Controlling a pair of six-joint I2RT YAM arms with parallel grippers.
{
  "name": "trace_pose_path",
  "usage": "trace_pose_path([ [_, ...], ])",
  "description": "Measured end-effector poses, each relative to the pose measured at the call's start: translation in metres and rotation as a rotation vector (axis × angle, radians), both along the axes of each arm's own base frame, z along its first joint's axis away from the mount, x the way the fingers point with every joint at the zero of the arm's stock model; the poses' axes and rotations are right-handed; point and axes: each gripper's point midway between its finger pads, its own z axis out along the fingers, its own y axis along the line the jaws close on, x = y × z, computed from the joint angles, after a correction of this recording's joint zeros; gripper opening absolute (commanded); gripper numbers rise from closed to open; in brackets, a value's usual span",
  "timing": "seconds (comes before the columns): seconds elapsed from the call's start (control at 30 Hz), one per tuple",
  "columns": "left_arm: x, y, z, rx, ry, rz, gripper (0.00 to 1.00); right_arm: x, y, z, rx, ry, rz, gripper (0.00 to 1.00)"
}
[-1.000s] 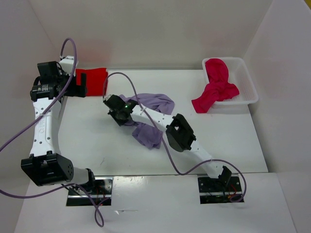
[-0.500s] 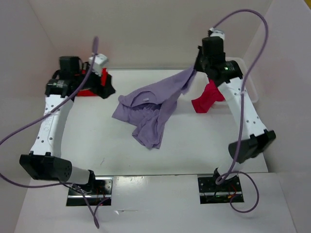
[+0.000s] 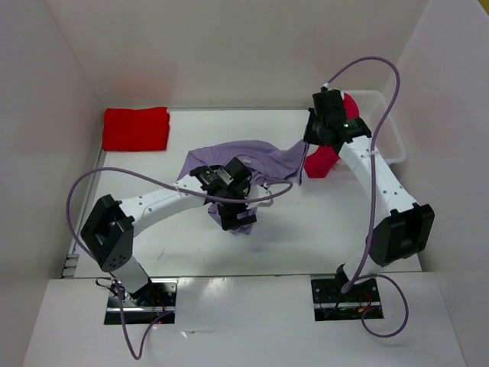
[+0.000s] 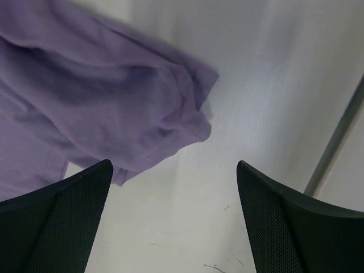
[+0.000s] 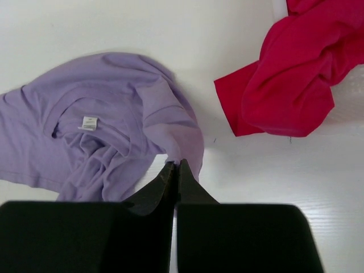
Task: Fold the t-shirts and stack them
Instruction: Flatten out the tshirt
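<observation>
Purple shirt [image 3: 252,162]: lies crumpled and unfolded mid-table. One edge is drawn up and out towards the right gripper, and a bunched part trails towards the near edge.
Neck tag [image 5: 89,122]: small and white, facing up inside the purple shirt's collar.
Right gripper [image 5: 175,166]: the fingers are pressed together with no gap, pinching the purple shirt's far-right edge. The cloth hangs from the tips down to the table.
Left gripper [image 4: 175,166]: spread wide and holding nothing. It hovers over the purple shirt's near, bunched end [image 4: 114,102], with bare table [image 4: 261,79] between the fingers.
Left gripper, seen from above [image 3: 238,212]: points down at the purple shirt's near part; whether it touches the cloth I cannot tell.
Red shirt [image 3: 136,128]: folded into a flat rectangle, well apart from the purple shirt, off its far-left side.
Crimson shirt [image 5: 290,79]: unfolded in a heap just beside the purple shirt's right edge, not touching it. It spills over the front of the bin, partly hidden by the right arm in the top view.
Bin [image 3: 396,147]: white, to the far right of the purple shirt.
</observation>
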Motion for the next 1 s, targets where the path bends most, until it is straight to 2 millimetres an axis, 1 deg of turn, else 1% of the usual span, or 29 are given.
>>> trace_pose_path([
  [0.07,0.004,0.005,-0.002,0.021,-0.024,0.017,0.94,-0.004,-0.003,-0.002,0.004,0.0,-0.005,0.0],
  [0.13,0.003,0.003,-0.004,0.033,-0.047,0.008,0.95,-0.01,-0.006,-0.004,0.007,0.0,-0.012,0.0],
  [0.27,-0.014,-0.013,-0.02,0.053,-0.077,-0.054,0.95,-0.016,-0.011,0.0,0.02,-0.014,-0.027,0.0],
  [0.33,-0.018,-0.02,-0.03,0.071,-0.087,-0.075,0.93,-0.016,-0.011,0.003,0.024,-0.025,-0.029,0.0],
  [0.43,-0.009,-0.016,-0.042,0.105,-0.114,-0.053,0.92,-0.016,-0.011,0.007,0.03,-0.04,-0.03,0.0],
  [0.47,-0.005,-0.012,-0.044,0.111,-0.121,-0.039,0.87,-0.018,-0.011,0.007,0.031,-0.043,-0.031,0.0],
  [0.6,0.013,-0.003,-0.044,0.117,-0.151,0.015,0.79,-0.022,-0.013,0.008,0.032,-0.047,-0.031,0.0],
  [0.7,0.021,0.0,-0.049,0.124,-0.157,0.039,0.78,-0.023,-0.013,0.007,0.033,-0.047,-0.031,0.0],
  [0.83,0.014,-0.001,-0.063,0.138,-0.103,0.02,0.78,-0.024,-0.013,0.005,0.031,-0.044,-0.031,0.0],
  [0.9,0.007,-0.001,-0.066,0.132,-0.07,0.007,0.82,-0.024,-0.013,0.005,0.031,-0.044,-0.031,0.0],
  [1.0,-0.001,-0.003,-0.066,0.117,-0.03,-0.01,0.83,-0.024,-0.013,0.005,0.031,-0.045,-0.031,0.0],
])
